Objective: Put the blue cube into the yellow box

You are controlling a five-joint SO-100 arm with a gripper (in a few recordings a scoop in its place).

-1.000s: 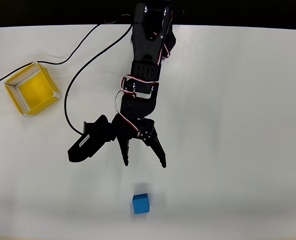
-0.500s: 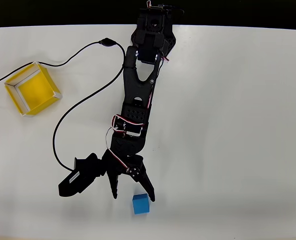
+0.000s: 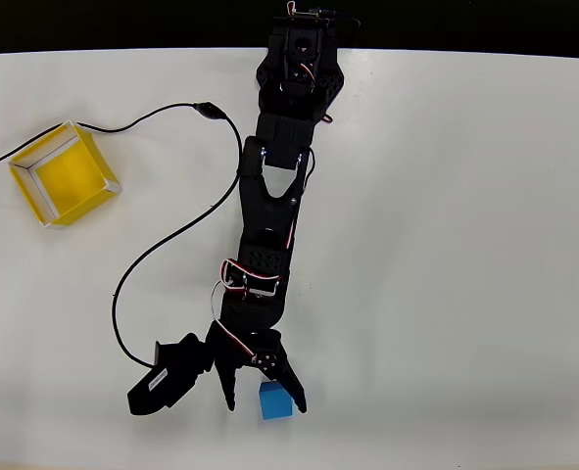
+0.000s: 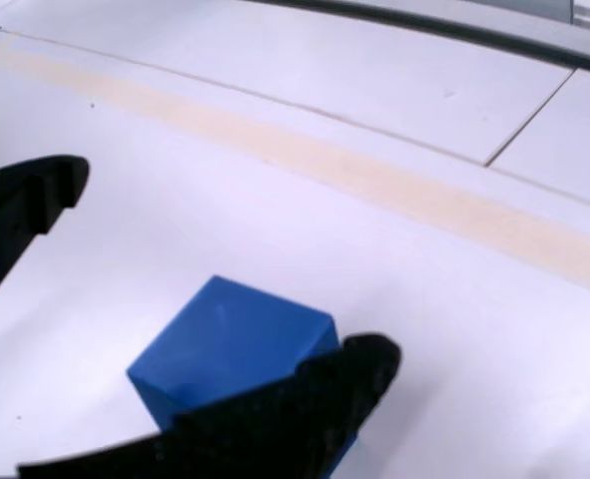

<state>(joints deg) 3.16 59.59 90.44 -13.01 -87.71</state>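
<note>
- Two black fingers of the gripper (image 3: pixel 265 399) spread wide, straddling the blue cube (image 3: pixel 275 400) near the bench's bottom edge in the overhead view; nothing gripped.
- Left fingertip well clear of the cube's left face, right fingertip just beside its lower right corner; contact too fine to tell from above.
- Seen from the wrist view, gripper (image 4: pixel 215 289) with one serrated finger at the left edge, well clear of the blue cube (image 4: pixel 225 347), the other finger crossing low in front of the cube's near corner.
- Resting flat on the white bench (image 3: pixel 465 245), cube turned slightly, one edge toward the wrist camera.
- Stretched from the base at the bench's top edge down almost to the bottom edge, black arm (image 3: pixel 269 215) with red and white wires at its joints.
- Looping across the bench left of the arm, black cable (image 3: pixel 147 259) running off toward the top left.
- Far off by the left edge, toward the top left corner, yellow box (image 3: pixel 36 182), turned at an angle, pale rims showing, well apart from cube and gripper.
</note>
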